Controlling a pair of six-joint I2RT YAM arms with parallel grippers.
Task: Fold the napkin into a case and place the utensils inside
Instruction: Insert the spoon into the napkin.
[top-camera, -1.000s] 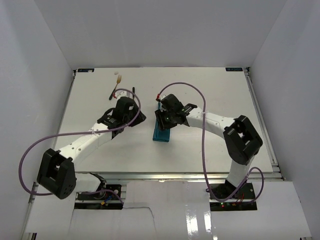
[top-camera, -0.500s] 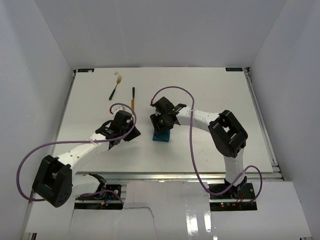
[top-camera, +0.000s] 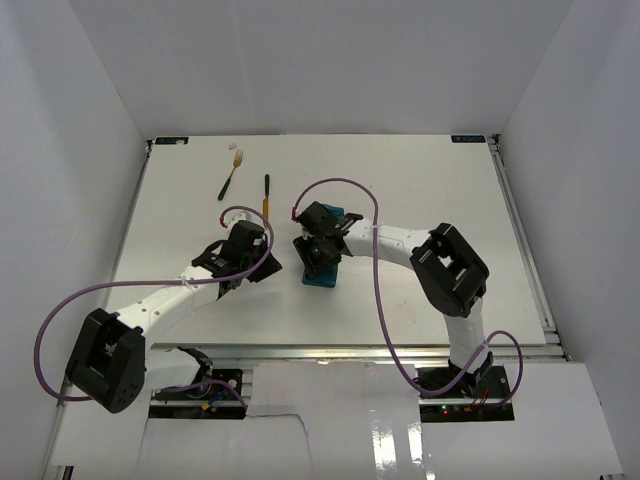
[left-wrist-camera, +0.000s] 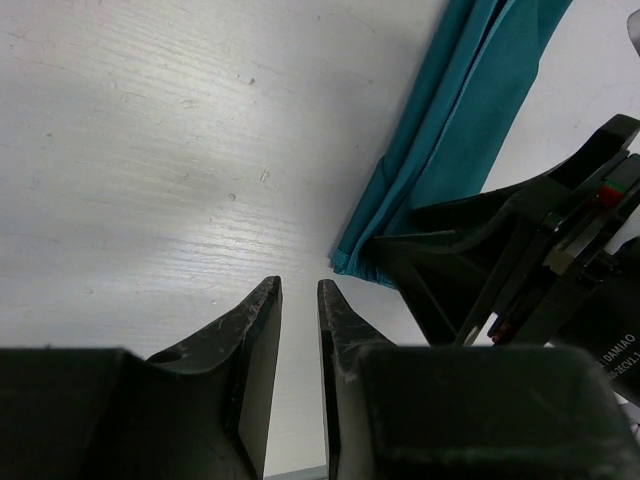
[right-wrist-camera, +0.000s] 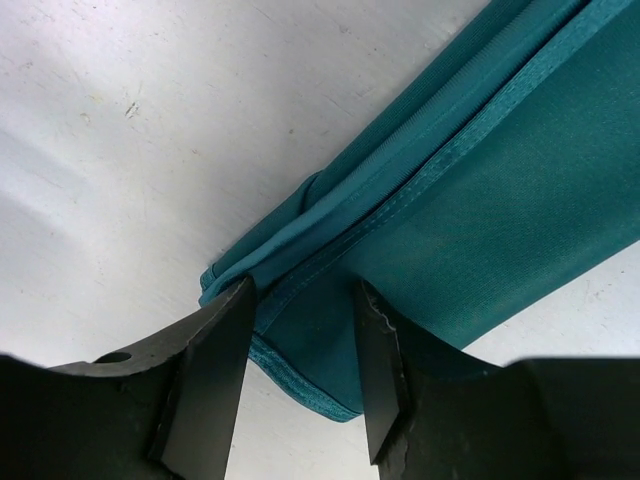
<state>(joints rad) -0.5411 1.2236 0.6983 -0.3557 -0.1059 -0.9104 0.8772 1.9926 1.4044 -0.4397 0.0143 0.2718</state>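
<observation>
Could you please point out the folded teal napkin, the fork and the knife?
Folded teal cloth napkin (right-wrist-camera: 500, 220): right wrist view, flat top layer.
Dark-handled fork with pale gold head (top-camera: 229, 182): top view, on the handle.
Dark-handled knife with yellowish blade (top-camera: 266, 195): top view, mid-length.

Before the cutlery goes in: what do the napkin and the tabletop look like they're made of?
Napkin: woven cloth with a matte teal finish, judging by the stitched hem along its edges and the soft stacked folds. Possibly cotton or a blend; the look leaves that open.
Table: white painted or laminated board with faint grain lines and a dull sheen, probably wood.
</observation>
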